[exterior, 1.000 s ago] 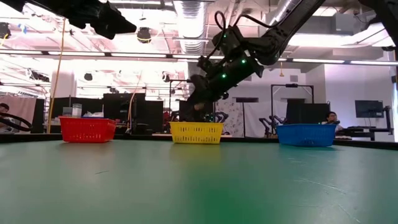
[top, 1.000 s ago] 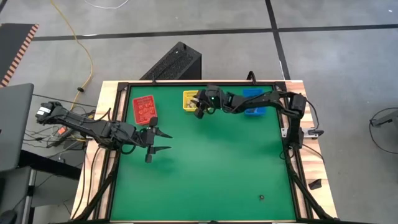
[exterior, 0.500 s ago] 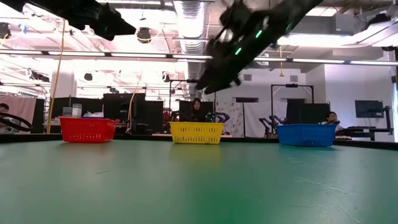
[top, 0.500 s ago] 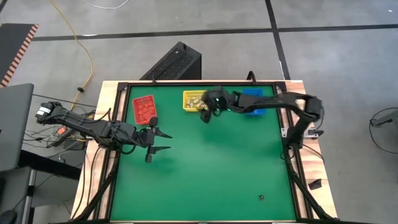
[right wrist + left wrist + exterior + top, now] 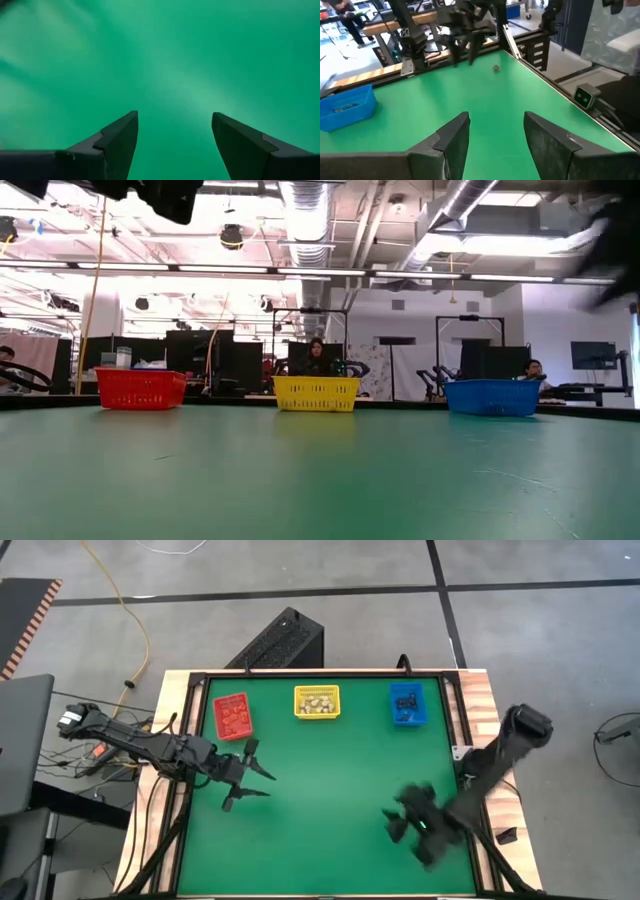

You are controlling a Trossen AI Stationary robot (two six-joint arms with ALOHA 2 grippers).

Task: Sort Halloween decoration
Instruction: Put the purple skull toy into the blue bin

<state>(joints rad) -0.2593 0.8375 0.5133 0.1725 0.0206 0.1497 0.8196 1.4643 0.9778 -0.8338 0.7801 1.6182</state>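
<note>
the sorting looks nearly finished. three bins stand in a row along the far edge of the green worktop (image 5: pixel 330 790): the red bin (image 5: pixel 232 715) holds orange-brown trinkets, the yellow bin (image 5: pixel 317 701) holds cream-white ones, and the blue bin (image 5: pixel 406 704) holds dark ones. the rest of the cloth is almost bare.

the left wrist view shows one halloween decoration (image 5: pixel 496 68) left out, a small brownish trinket lying alone on the worktop near the right-hand rail. in the high view that spot is covered by the right arm, so the trinket cannot be picked out there.

the right claw (image 5: pixel 397 828) hangs low over the near right part of the worktop, close to where that last piece lies. its own wrist view shows the two fingers (image 5: pixel 118 137) spread wide with only green cloth between them, so it carries nothing. the trinket is not visible in that view.

the left claw (image 5: pixel 250 775) waits over the left side of the worktop, just in front of the red bin, fingers wide apart and empty.

as a judgement, what remains is to pick up this last piece and drop it in the matching bin, probably the red one, though its colour is hard to tell.
</note>
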